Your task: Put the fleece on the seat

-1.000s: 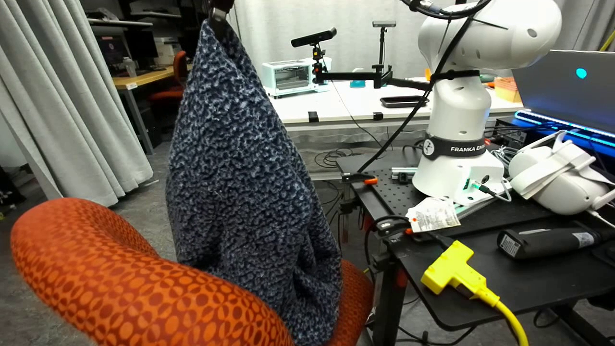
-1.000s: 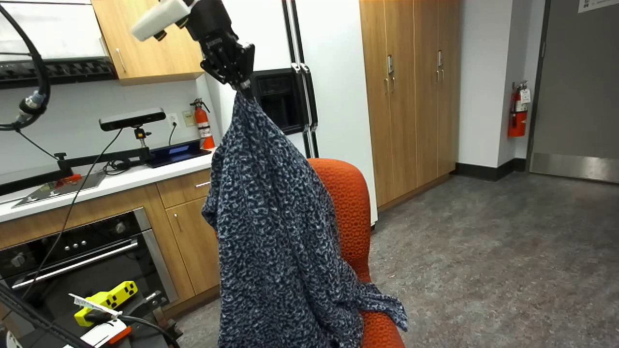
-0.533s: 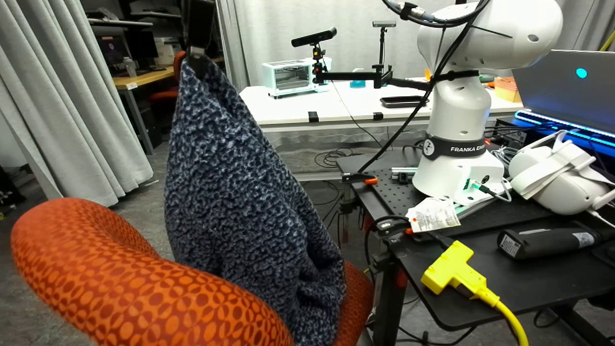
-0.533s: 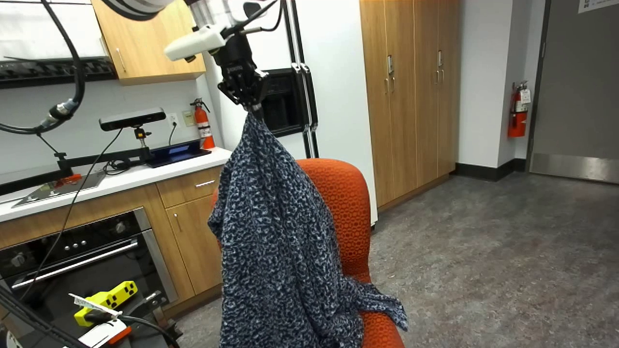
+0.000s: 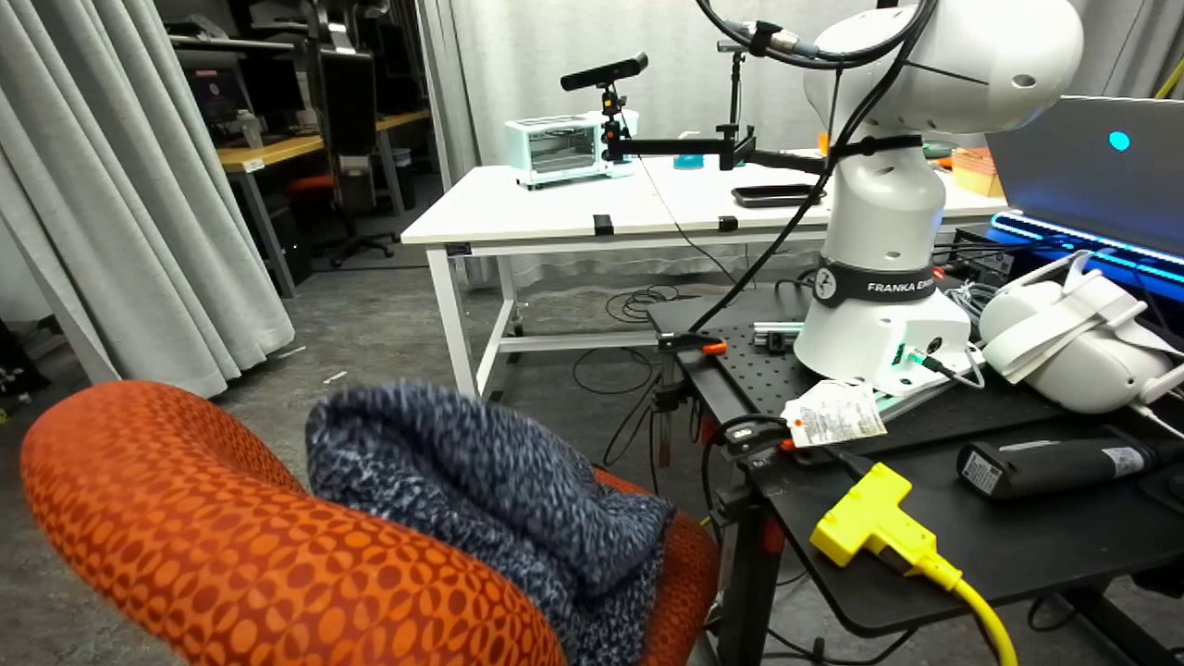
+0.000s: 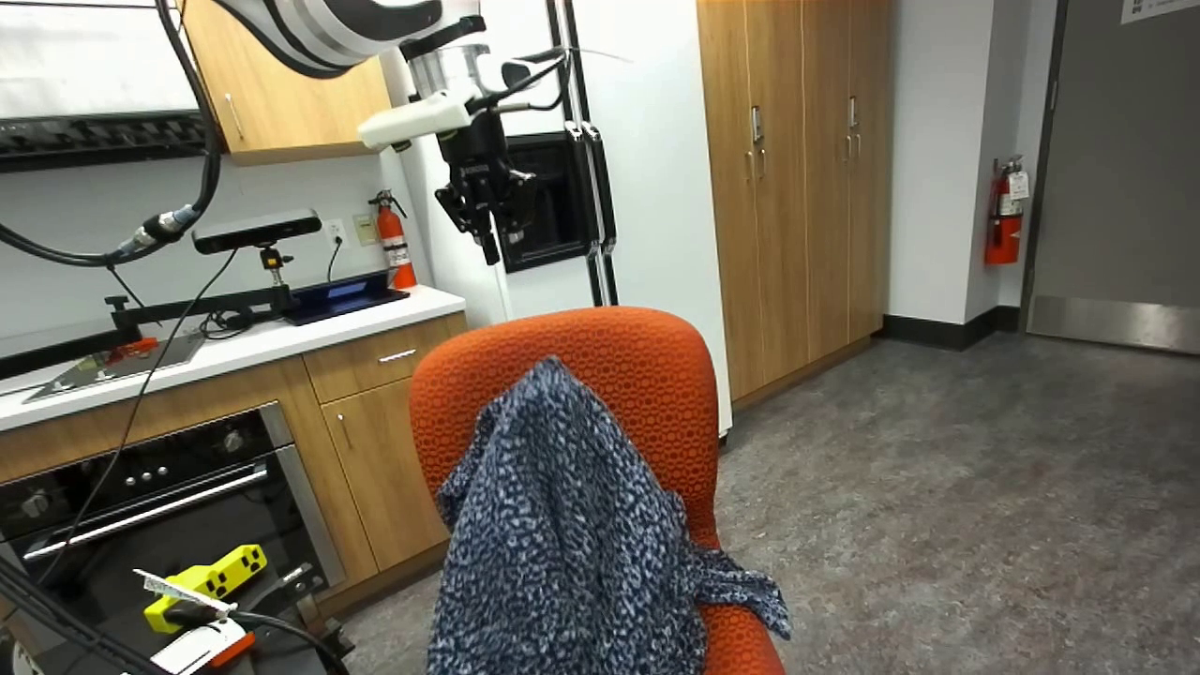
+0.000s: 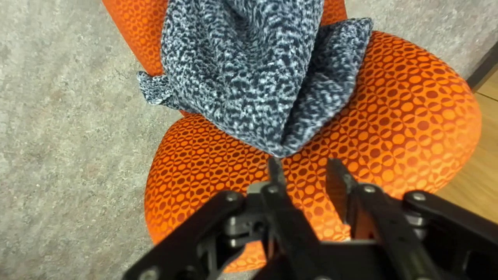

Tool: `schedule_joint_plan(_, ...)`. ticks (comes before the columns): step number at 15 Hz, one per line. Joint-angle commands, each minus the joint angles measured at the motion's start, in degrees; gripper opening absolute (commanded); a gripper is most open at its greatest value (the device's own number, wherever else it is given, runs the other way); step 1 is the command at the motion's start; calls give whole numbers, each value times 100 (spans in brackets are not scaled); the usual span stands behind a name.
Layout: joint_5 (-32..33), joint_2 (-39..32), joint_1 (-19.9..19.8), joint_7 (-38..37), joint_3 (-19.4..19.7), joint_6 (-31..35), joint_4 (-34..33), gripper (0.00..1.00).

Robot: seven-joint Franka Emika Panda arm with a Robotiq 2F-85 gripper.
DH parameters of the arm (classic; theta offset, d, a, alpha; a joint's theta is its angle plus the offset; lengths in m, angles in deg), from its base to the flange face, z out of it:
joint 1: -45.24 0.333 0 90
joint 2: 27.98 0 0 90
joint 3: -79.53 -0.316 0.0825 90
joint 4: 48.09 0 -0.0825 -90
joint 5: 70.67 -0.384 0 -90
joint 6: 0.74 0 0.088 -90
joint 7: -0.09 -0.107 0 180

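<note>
The mottled navy and grey fleece (image 5: 490, 481) lies bunched on the orange seat (image 5: 277, 546), partly hidden behind its back in an exterior view. In an exterior view the fleece (image 6: 562, 534) slopes up to a peak in front of the backrest (image 6: 647, 375), and one corner hangs over the side edge. My gripper (image 6: 500, 246) is above the backrest, open and apart from the fleece. In the wrist view the fingers (image 7: 304, 161) are spread with nothing between them. The fleece (image 7: 245, 70) lies beyond the tips, and the orange backrest (image 7: 408, 116) is beneath.
A black table (image 5: 999, 546) with the robot base, a yellow power block (image 5: 874, 518) and a white headset (image 5: 1064, 342) stands beside the seat. A white table (image 5: 555, 208) is behind. A counter (image 6: 375, 319) and white fridge (image 6: 656, 187) stand behind the seat.
The gripper has opened and let go of the fleece's top. The raised fleece has dropped and slumped onto the seat. Before that, the arm moved lower and towards the backrest with it.
</note>
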Motion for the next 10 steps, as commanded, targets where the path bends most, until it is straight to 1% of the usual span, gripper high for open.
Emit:
schedule_joint_plan(1,56,109,-133,17,-157,-235,-75,67)
schedule_joint_plan(5,10,467,-89,-38,-241,136,155,95)
schedule_joint_plan(6,-54,564,-60,-37,-265,267,206,100)
schedule_joint_plan(10,70,829,-38,-175,-419,918,370,100)
